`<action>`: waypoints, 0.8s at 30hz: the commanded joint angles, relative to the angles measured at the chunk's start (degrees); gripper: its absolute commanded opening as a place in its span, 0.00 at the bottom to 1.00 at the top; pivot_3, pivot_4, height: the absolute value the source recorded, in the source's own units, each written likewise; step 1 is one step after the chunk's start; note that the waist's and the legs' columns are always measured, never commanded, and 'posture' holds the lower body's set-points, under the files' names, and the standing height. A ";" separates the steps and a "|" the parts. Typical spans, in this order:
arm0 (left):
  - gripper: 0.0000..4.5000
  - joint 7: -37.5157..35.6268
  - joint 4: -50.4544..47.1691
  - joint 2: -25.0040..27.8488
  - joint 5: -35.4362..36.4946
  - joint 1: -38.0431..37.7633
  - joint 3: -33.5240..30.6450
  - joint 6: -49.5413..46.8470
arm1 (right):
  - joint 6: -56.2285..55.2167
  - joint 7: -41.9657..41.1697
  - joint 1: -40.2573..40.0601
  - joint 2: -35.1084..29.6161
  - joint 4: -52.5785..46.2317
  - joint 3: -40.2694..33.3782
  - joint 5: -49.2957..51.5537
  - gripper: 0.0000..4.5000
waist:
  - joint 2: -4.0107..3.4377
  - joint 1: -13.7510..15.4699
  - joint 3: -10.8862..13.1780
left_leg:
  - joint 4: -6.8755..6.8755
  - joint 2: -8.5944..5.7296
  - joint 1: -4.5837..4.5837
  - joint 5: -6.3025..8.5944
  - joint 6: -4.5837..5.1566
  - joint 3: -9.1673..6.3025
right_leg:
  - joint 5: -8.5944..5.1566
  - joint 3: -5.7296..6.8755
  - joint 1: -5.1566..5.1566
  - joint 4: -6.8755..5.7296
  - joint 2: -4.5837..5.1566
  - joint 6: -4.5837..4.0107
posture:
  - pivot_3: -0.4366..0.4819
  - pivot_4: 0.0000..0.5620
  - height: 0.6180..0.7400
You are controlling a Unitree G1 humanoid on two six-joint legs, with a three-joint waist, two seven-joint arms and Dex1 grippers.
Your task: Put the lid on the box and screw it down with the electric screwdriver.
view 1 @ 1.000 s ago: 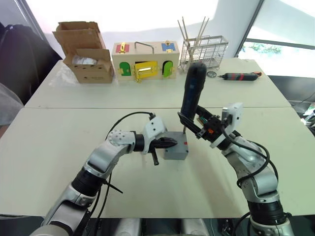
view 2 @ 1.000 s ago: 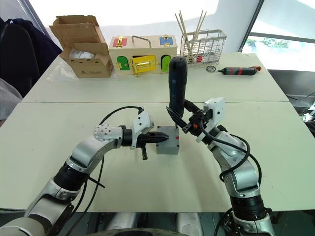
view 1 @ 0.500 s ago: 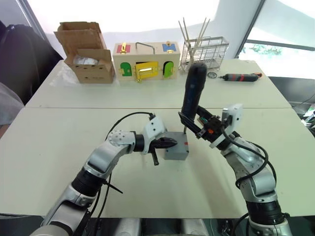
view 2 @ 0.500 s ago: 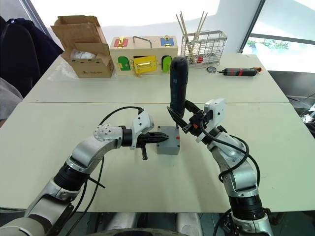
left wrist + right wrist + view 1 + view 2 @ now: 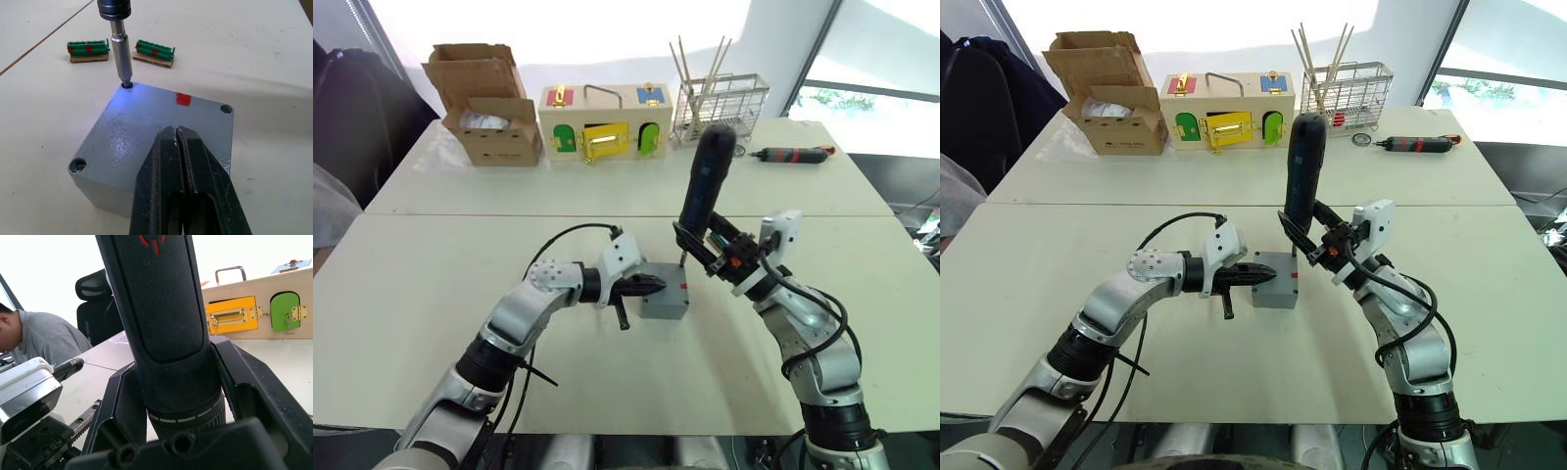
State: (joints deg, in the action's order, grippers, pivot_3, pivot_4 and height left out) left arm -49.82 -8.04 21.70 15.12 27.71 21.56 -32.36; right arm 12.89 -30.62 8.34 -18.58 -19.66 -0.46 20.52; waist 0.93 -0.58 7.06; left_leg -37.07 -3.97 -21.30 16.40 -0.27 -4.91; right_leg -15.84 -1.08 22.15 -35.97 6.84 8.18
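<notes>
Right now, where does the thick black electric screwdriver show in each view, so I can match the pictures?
Left eye view: thick black electric screwdriver stands right of centre, clamped by the right gripper, bit down on the grey plastic box.
Right eye view: centre, upright.
Left wrist view: its metal bit in the lid's corner hole.
Right wrist view: its black body between the fingers.
Shared landmark: the grey plastic box.

The left gripper, fingers closed together, rests on the lid seated on the box. At eleven o'clock, the electric screwdriver sets its bit in a corner screw hole. Two green connector strips lie on the table beyond.
</notes>
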 commanded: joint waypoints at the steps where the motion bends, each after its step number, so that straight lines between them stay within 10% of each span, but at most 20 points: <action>1: 0.00 -0.22 -0.63 -0.06 -0.58 -0.54 0.87 -0.35 | 4.13 -0.53 -4.32 0.12 5.71 2.93 -0.80 0.40 | 0.00 0.00 0.00 | 0.00 0.00 0.00 0.00 0.00 0.00 | 0.00 0.00 0.00 0.00 0.00 0.00 | 0.48 0.27 0.93; 14: 0.00 0.83 -3.62 0.29 1.62 -3.40 -3.22 0.12 | 24.32 3.20 13.93 -10.37 -11.58 -12.28 22.16 0.40 | -0.83 0.11 1.14 | -0.02 -0.10 -0.48 0.00 -0.01 0.02 | 0.01 -0.04 0.27 -0.02 0.14 0.00 | 0.48 0.27 0.93; 24: 0.00 5.59 -10.56 -2.07 10.34 -2.74 -12.74 -5.93 | 40.87 10.91 24.11 -17.85 -3.38 -20.85 38.53 0.40 | -0.66 0.05 2.17 | -0.16 -0.17 -1.32 -0.16 -0.22 0.06 | 0.04 -0.03 1.08 -0.16 0.23 0.00 | 0.48 0.27 0.93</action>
State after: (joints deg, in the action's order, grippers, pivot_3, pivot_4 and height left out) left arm -44.54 -14.31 19.09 22.46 24.04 11.36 -36.24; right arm 51.39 -21.98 29.26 -33.96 -24.20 -16.99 55.98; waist 0.26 -0.53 9.23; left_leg -37.27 -4.16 -22.65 16.24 -0.49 -4.84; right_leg -15.78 -1.11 23.22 -36.13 7.09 8.16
